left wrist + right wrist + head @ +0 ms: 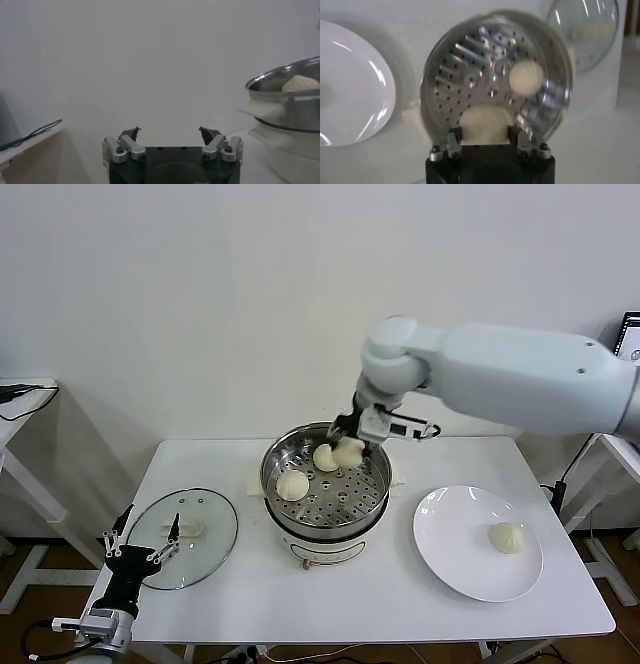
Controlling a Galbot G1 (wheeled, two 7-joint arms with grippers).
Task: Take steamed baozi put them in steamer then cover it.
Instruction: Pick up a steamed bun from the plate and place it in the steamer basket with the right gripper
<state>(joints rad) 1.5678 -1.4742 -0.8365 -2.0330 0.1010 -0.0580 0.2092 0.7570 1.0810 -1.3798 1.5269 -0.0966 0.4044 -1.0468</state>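
Observation:
The steel steamer (372,494) stands mid-table on its white base. My right gripper (351,446) hangs over its back rim, shut on a cream baozi (349,451); the right wrist view shows this baozi (485,122) between the fingers (453,140) above the perforated floor (465,75). Two more baozi (293,484) (324,457) lie in the basket, and the wrist view shows one (526,77). Another baozi (505,536) sits on the white plate (450,529). My left gripper (140,546) waits open at the front left corner, holding nothing (170,132).
The glass lid (210,529) lies flat on the table's left part, just beyond the left gripper. The plate (350,85) is to the steamer's right. From the left wrist, the steamer (285,107) shows a baozi (300,82) over its rim.

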